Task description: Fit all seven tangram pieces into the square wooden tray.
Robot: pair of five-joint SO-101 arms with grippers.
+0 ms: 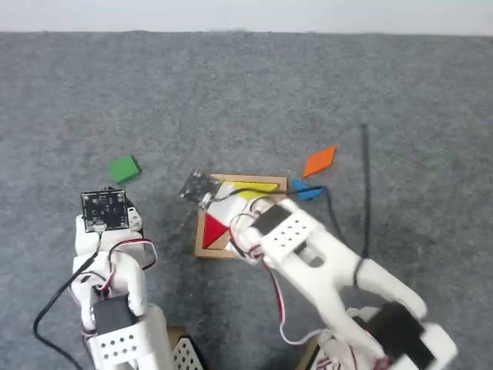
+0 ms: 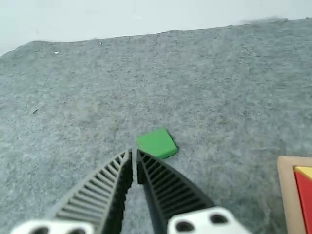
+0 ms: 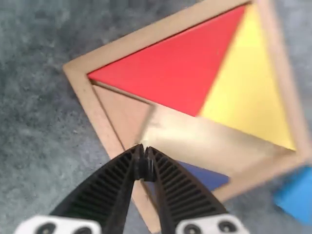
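Tray [image 3: 90,105] lies directly beneath the right hand [image 3: 143,155].

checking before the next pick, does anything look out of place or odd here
Nothing looks damaged or spilled. Three pieces lie loose on the carpet outside the wooden tray: a green square off to one side, an orange parallelogram and a blue piece by the tray's far corner.
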